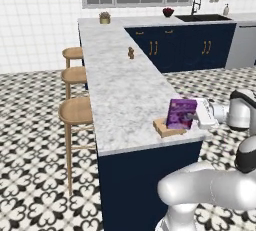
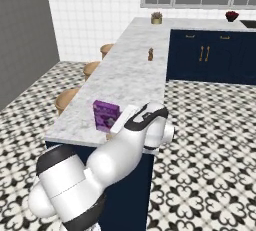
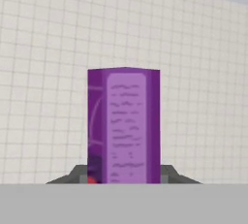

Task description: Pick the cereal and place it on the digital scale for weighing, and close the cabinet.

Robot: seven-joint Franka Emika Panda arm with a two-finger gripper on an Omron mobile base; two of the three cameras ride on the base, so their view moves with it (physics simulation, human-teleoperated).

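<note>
Purple cereal box [image 1: 181, 113] stands upright on the tan digital scale [image 1: 166, 127], near the front corner of the marble tabletop [image 1: 120, 85]. My pincer [image 1: 195, 117] is clamped on the box's side edge, my arm reaching in from beyond the tabletop's edge. In the hand view the box [image 3: 124, 126] stands between my fingers [image 3: 77, 173], a white tiled wall [image 3: 43, 72] behind it.

Kitchen — marble counter [image 1: 120, 85], sink [image 1: 202, 18], stools [image 1: 76, 111].

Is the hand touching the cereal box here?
Touching. In the hand view the hand's fingers flank the cereal box at its base; the left base view shows it against the box.
</note>
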